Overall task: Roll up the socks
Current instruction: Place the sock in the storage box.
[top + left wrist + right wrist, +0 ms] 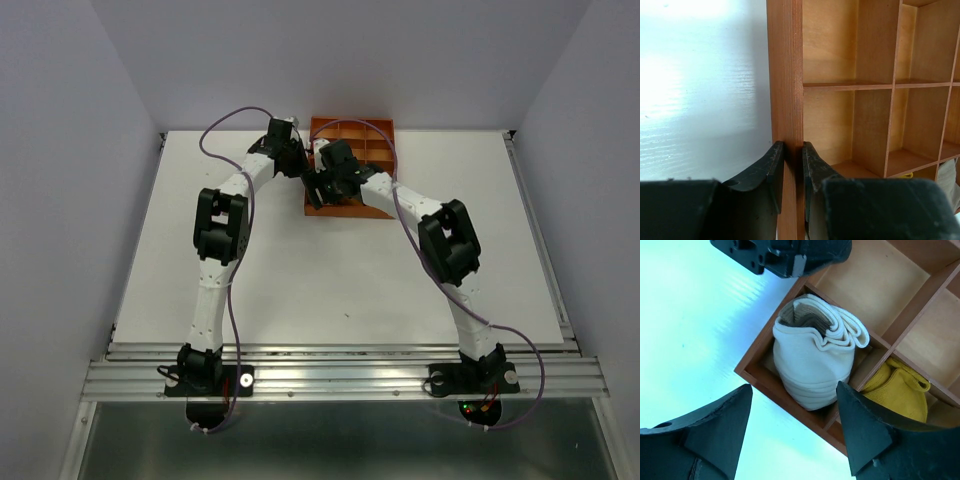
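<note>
A rolled cream-white sock (812, 360) with a brown inner layer stands in the corner compartment of the orange tray (775, 394). A mustard sock (897, 390) is bunched in the compartment beside it. My right gripper (794, 387) hangs open just above the corner compartment, its fingers apart on either side of the rolled sock and not touching it. My left gripper (793, 147) is shut on the tray's outer side wall (785, 75), one finger outside and one inside. From above, both grippers, left (303, 165) and right (322, 190), meet at the tray's left near corner. A third sock is not visible.
The tray (375, 135) sits at the table's far edge, near the back wall. Its other compartments (875, 125) appear empty in the left wrist view. The left gripper's body (790, 257) sits close above the corner compartment in the right wrist view.
</note>
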Action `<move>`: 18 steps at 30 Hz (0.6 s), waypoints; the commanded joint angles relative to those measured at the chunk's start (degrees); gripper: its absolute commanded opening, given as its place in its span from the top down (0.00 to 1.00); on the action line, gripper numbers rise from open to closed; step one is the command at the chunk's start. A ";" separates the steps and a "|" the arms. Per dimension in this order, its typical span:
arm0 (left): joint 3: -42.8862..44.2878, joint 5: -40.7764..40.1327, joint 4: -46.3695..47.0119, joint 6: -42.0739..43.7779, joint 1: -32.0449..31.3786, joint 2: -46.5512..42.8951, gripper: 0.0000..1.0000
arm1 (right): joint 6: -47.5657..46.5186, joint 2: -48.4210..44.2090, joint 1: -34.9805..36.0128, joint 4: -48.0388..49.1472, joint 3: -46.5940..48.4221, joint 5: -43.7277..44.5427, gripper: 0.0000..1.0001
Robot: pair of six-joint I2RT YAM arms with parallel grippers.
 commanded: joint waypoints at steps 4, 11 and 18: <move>-1.22 1.28 -0.27 -1.70 0.25 0.36 1.00 | 2.06 -4.27 -0.31 1.29 -0.39 3.87 0.49; -1.22 1.37 -0.45 -1.53 0.25 0.54 1.00 | 3.73 -4.62 -1.36 5.24 -0.05 9.69 0.78; -1.31 1.45 -0.45 -1.35 0.34 0.63 1.00 | 2.85 -0.58 -1.98 7.26 3.38 13.55 0.87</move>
